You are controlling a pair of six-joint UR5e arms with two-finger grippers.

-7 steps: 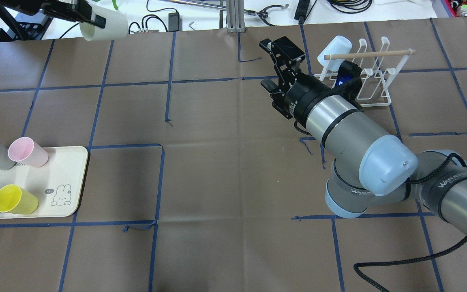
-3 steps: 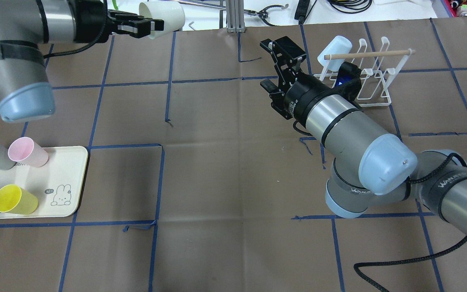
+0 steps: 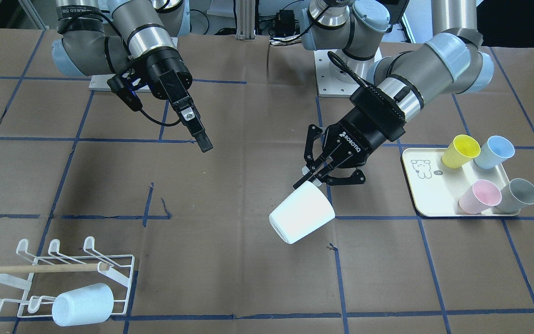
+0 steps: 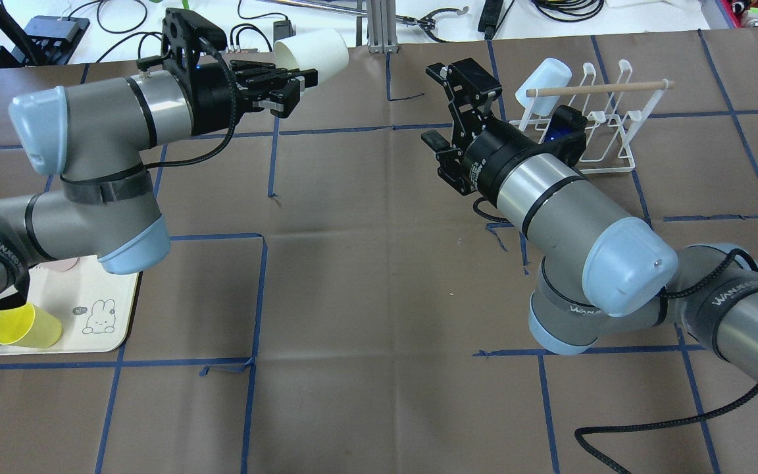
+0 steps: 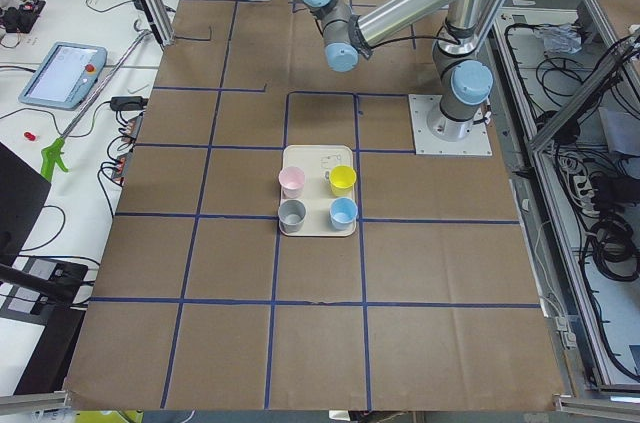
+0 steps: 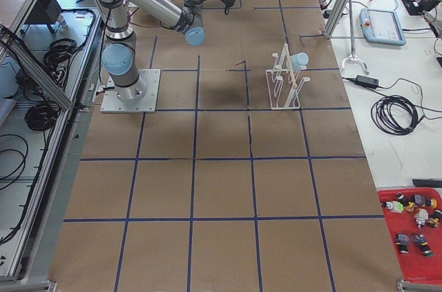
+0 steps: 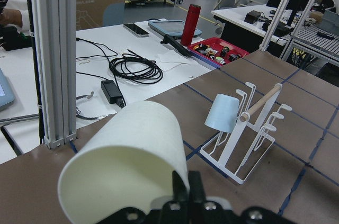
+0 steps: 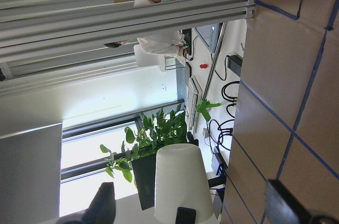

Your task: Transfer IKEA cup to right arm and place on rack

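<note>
The left gripper (image 7: 186, 189) is pinching the wall of the white cup (image 7: 127, 155), holding it sideways above the brown worktop (image 7: 312, 128); beyond, the white rack (image 7: 233, 137) is carrying a pale blue cup (image 7: 222, 113) upside down.

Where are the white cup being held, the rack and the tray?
white cup (image 3: 301, 218), front-facing view, on its side wall.
rack (image 4: 616, 86), overhead view, on its wooden dowel.
tray (image 3: 429, 195), front-facing view, on its bare floor.
</note>
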